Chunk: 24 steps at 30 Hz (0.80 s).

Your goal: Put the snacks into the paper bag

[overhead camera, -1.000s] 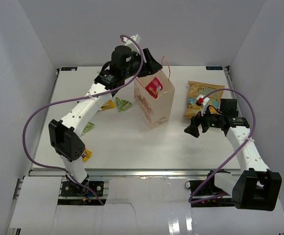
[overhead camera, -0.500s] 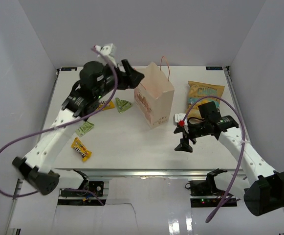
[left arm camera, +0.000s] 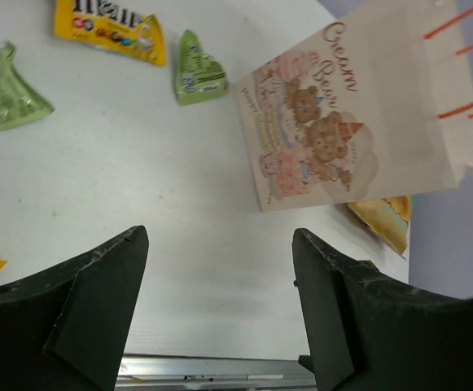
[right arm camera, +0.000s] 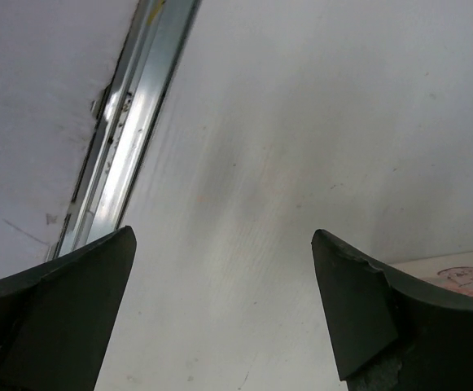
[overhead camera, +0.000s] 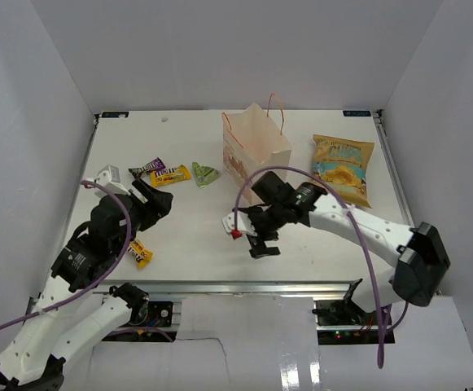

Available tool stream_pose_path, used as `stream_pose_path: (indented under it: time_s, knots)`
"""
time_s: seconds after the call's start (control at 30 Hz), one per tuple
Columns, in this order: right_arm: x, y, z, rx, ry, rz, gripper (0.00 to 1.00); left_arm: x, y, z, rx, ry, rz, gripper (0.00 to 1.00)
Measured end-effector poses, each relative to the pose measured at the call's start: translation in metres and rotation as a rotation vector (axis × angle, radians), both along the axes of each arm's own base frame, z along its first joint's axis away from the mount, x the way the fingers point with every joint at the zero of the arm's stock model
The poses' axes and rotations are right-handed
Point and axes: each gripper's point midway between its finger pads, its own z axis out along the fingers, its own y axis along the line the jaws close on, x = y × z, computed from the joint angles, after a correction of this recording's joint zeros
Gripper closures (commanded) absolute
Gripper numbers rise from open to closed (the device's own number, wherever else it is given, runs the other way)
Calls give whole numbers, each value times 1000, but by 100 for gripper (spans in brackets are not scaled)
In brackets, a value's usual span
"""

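Observation:
The cream paper bag (overhead camera: 256, 147) stands upright at the back middle, its bear print showing in the left wrist view (left arm camera: 346, 122). The yellow crisp packet (overhead camera: 343, 167) lies flat to its right. Purple (overhead camera: 146, 169), yellow (overhead camera: 171, 175) and green (overhead camera: 205, 173) wrappers lie left of the bag, and another yellow one (overhead camera: 140, 254) lies near the front left. My left gripper (overhead camera: 156, 196) hangs open and empty over the left table (left arm camera: 220, 236), above the wrappers. Just in front of the bag, my right gripper (overhead camera: 252, 232) is open and empty over bare table (right arm camera: 221, 236).
A second green wrapper (left arm camera: 4, 94) lies near the yellow one (left arm camera: 110, 28). The metal rail of the table's front edge (right arm camera: 138, 122) runs close to the right gripper. White walls enclose the table on three sides.
My left arm has pulled back from above the bag to the front left, opening. My right arm has swung left in front of the bag. The pink wrapper at the bag's mouth no longer shows.

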Motion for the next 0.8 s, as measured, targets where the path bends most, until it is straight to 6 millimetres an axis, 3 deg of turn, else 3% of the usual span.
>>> stream_pose_path:
  time_s: [0.2, 0.3, 0.37, 0.47, 0.53, 0.63, 0.73, 0.8]
  knots:
    - [47, 73, 7, 10, 97, -155, 0, -17, 32, -53, -5, 268, 257, 22]
    - [51, 96, 2, 10, 185, -251, 0, -25, 46, -71, 40, 382, 370, 21]
    - [42, 112, -6, -6, 259, -314, 0, -25, 50, -69, 60, 405, 401, 21]
    - [22, 141, -17, -40, 361, -384, 0, -23, 52, -36, 40, 340, 388, 20]
    - [12, 164, -23, -53, 416, -422, 0, -22, 52, -2, -16, 233, 348, 20]
    - [2, 202, -27, -43, 473, -477, 0, -33, 55, 37, -100, 75, 274, 19]
    - [2, 233, -29, -7, 512, -533, 0, -54, 62, 64, -180, -51, 215, 19]
    - [5, 246, -32, 13, 540, -569, 0, -64, 64, 70, -212, -93, 183, 19]
